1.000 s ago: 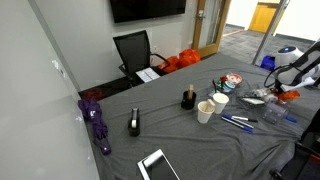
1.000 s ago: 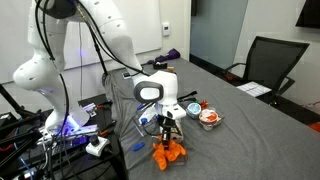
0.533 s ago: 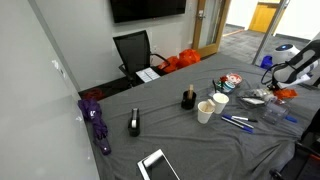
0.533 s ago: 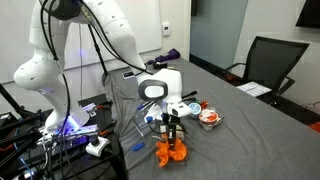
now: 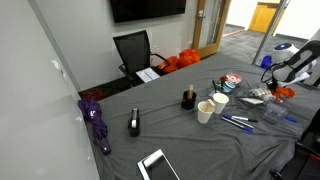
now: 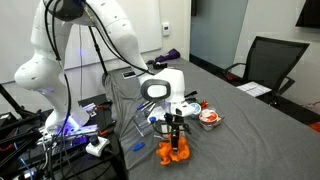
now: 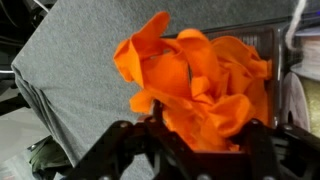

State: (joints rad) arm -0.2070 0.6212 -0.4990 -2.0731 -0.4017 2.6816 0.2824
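The orange cloth [image 6: 175, 154] sits in a crumpled heap in a clear plastic tray on the grey tabletop [image 6: 255, 135], spilling over its side, close to the edge on my base's side. My hand [image 6: 175, 137] points down at a slant onto its top. In the wrist view the folds billow up between my two dark fingers [image 7: 112, 140], which stand well apart on either side of it. I read my hand as open, straddling the cloth rather than pinching it. Whether a fingertip touches a fold I cannot tell, because the fabric hides the tips. I judge that the heap keeps its puffed shape because nothing presses on it, and that coming from above suits something this soft and shapeless. Just beside the cloth, toward the middle of the tabletop, is a small round container [image 6: 209, 117] with red on it. Any print on it is too small to read. Farther along in an exterior view stand two pale paper cups [image 5: 212, 106], touching or nearly so, with a dark cup of sticks [image 5: 187, 98] near them and a few pens [image 5: 237, 122] scattered in front. A tablet [image 5: 157, 165] lies at the near edge and a purple umbrella [image 5: 97, 122] lies at the far end, well apart from my work. Behind the tabletop are an office chair [image 5: 133, 50] and a dark wall screen [image 5: 147, 8]. I can make out no brand or writing anywhere.
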